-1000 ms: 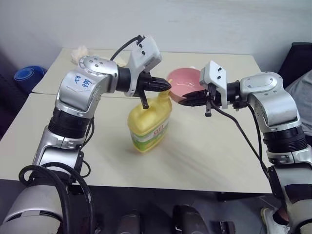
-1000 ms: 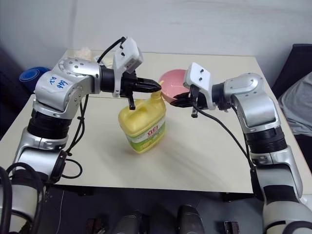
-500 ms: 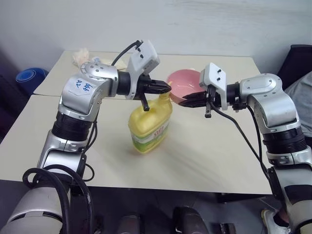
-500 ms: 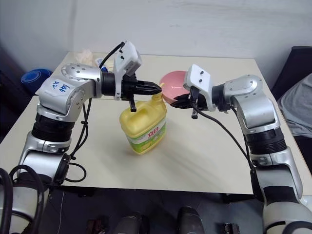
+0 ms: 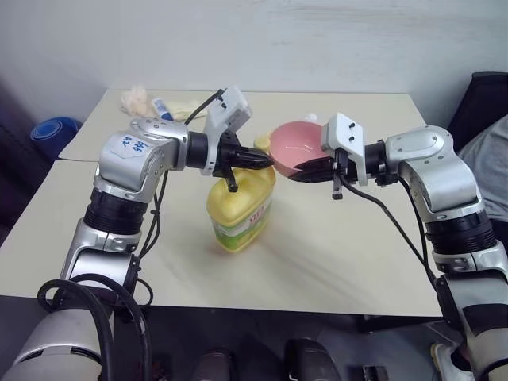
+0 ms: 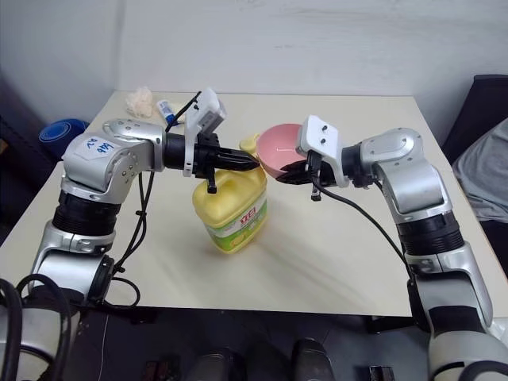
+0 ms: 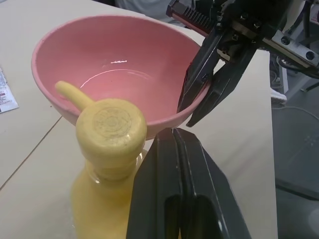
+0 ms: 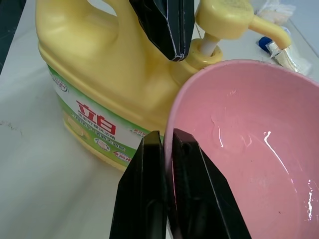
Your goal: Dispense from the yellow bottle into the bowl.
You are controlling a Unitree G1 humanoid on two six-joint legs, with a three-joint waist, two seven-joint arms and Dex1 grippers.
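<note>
The yellow bottle (image 5: 238, 208) stands upright mid-table, its green-and-white label facing me. My left gripper (image 5: 267, 161) is shut and holds nothing. Its fingers (image 7: 175, 164) lie against the side of the pump head (image 7: 110, 122), level with the pump's neck. The pink bowl (image 5: 297, 147) hangs tilted above the table, right beside the pump. My right gripper (image 5: 295, 172) is shut on the bowl's near rim (image 8: 169, 134). The pump's spout (image 7: 70, 90) points at the bowl's rim. A little clear liquid glistens inside the bowl (image 8: 249, 149).
A small white tube (image 5: 162, 108) and a crumpled wad (image 5: 135, 99) lie at the table's back left corner. A seam (image 5: 71, 155) joins two tabletops on the left. A blue object (image 5: 49, 131) sits on the floor left. A person in grey (image 5: 494, 163) is at the right edge.
My left gripper has sunk and rolled, from over the pump head to beside it. The view has tilted. The right arm and bowl kept still.
</note>
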